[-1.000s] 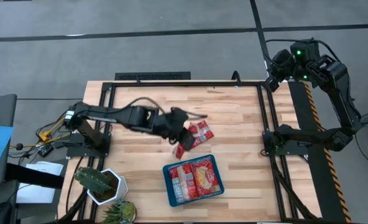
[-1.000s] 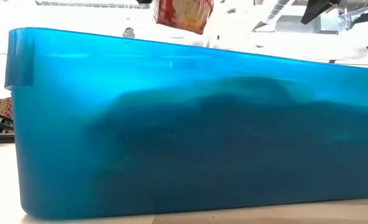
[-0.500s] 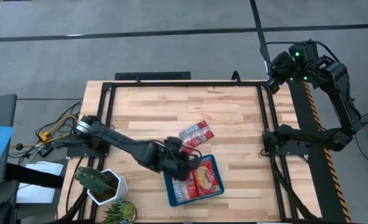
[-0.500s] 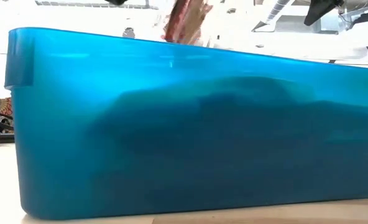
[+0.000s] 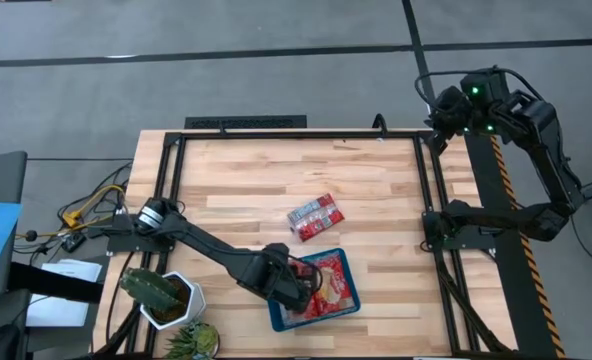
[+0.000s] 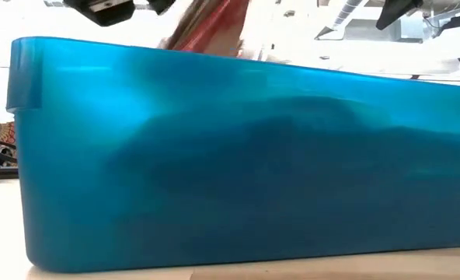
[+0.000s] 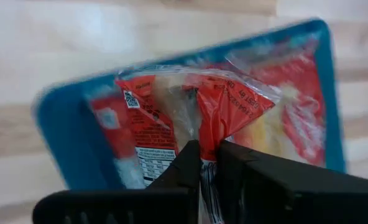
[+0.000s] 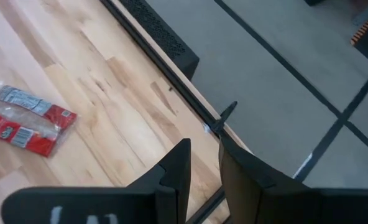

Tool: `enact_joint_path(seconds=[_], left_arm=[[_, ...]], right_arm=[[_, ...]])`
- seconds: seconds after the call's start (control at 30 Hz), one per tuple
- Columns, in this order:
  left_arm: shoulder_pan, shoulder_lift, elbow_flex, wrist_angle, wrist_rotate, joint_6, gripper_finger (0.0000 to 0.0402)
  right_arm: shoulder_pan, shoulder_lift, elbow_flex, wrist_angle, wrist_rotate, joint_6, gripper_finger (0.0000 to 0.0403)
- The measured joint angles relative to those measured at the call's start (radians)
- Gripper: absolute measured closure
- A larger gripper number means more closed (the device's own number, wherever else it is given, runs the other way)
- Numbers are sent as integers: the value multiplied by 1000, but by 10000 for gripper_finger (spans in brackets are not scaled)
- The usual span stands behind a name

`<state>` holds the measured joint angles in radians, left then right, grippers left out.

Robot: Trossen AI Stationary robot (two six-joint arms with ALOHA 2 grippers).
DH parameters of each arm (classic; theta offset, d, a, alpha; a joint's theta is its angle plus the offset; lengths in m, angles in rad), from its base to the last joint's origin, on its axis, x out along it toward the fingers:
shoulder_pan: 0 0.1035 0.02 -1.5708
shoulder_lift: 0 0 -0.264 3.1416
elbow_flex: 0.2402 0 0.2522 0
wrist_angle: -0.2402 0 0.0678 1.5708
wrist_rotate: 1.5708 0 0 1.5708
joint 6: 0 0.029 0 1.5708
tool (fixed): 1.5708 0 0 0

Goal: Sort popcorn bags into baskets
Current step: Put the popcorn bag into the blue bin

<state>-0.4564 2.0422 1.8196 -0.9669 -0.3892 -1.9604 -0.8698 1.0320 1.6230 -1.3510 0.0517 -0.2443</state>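
Note:
My left gripper (image 5: 294, 283) is low over the teal tray (image 5: 273, 318), shut on a red popcorn packet (image 7: 196, 106). In the low view that packet (image 6: 214, 27) sticks up, tilted, above the tray's near wall (image 6: 230, 155). Other red packets (image 5: 334, 287) lie flat in the tray. A loose red packet (image 5: 314, 216) lies flat on the table beyond the tray and also shows in the right wrist view (image 8: 25, 119). My right gripper (image 5: 438, 110) waits, partly open, high over the table's far right corner. My left gripper pinches the red packet between its two fingers by one end (image 7: 209, 152), where the wrapper is bunched and creased. The fingers come from above, slanting down. The packet hangs below them over the tray; whether its lower end touches the packets underneath is hidden.
A white pot with a cactus (image 5: 161, 295) and a small green plant (image 5: 194, 340) stand at the near left corner, close to the left arm. A black frame (image 5: 428, 200) runs along the table's edges. Bare wood lies to the right of the tray.
My left gripper has carried the red packet from beside the loose packet toward the near edge, to over the tray, and has come down. The packet, face-on in the low view before, now shows tilted and edge-on just above the tray's wall.

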Motion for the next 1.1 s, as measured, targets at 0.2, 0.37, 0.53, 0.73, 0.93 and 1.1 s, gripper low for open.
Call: enact_joint_path(seconds=[0.2,0.37,0.53,0.73,0.93,1.1], left_arm=[[-3,10,4,2,20,-17,394],[14,8,3,-51,52,-18,387],[30,8,-8,-28,53,14,382],[43,8,-8,20,39,67,342],[58,8,-8,15,46,126,280],[58,8,-8,15,78,112,237]], right_arm=[[12,1,0,3,0,0,296],[12,1,0,2,0,0,296],[12,1,0,-1,0,0,296],[12,1,0,-4,-1,-1,295],[12,1,0,-6,-1,-18,295],[12,1,0,-7,-2,-19,295]])
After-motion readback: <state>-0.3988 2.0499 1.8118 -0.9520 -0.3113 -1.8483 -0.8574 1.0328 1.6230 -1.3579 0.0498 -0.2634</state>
